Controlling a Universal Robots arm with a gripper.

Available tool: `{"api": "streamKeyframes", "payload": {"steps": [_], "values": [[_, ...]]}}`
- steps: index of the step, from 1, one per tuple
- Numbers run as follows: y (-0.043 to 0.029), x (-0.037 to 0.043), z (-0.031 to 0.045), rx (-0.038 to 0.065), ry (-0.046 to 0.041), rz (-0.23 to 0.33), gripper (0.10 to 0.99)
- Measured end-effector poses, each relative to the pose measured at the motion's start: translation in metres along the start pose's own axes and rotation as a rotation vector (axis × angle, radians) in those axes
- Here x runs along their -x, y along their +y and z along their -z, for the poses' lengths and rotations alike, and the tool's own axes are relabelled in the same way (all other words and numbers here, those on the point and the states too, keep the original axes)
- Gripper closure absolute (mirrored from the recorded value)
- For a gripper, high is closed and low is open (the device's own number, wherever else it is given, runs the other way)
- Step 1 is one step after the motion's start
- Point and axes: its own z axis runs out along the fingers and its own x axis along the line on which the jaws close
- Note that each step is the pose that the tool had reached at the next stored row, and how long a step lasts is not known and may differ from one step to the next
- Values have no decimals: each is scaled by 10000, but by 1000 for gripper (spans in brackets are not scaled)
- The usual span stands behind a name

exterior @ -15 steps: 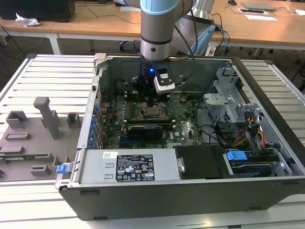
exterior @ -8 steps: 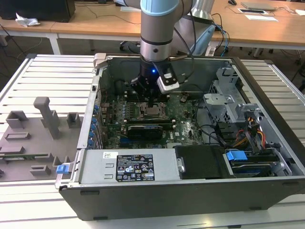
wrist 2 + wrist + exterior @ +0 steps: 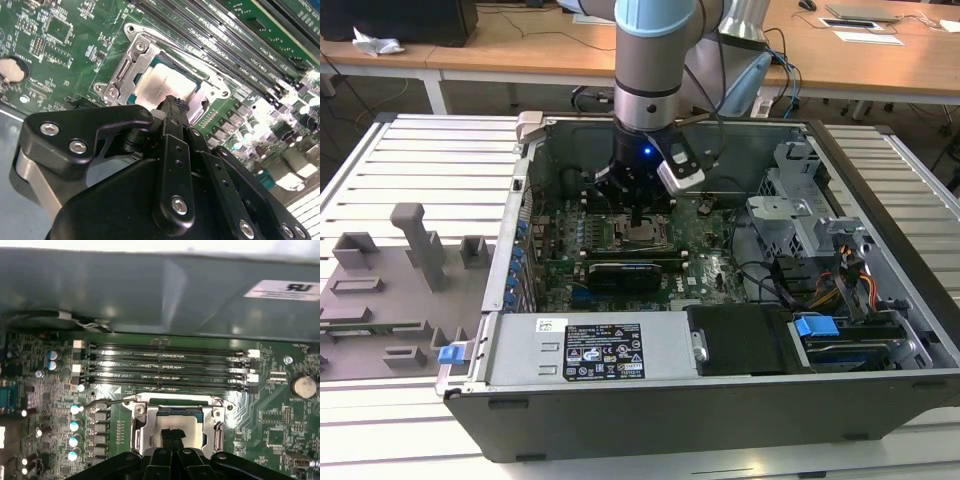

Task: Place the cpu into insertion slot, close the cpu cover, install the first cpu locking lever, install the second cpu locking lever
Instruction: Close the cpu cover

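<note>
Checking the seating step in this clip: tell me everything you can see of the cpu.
The cpu lies flat with its dull silver metal face up, square, reflecting light. The grey metal cpu cover frames it on the green motherboard, the face showing through the window. The shut gripper hangs at one edge and hides part of it; contact cannot be told.
</note>
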Motion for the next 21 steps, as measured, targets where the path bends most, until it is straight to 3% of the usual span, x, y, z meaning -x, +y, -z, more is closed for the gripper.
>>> {"api": "streamKeyframes", "payload": {"steps": [11, 21], "values": [[-82, -75, -17, 0, 14, 577, 980], [-81, -175, -86, 0, 15, 632, 980]]}}
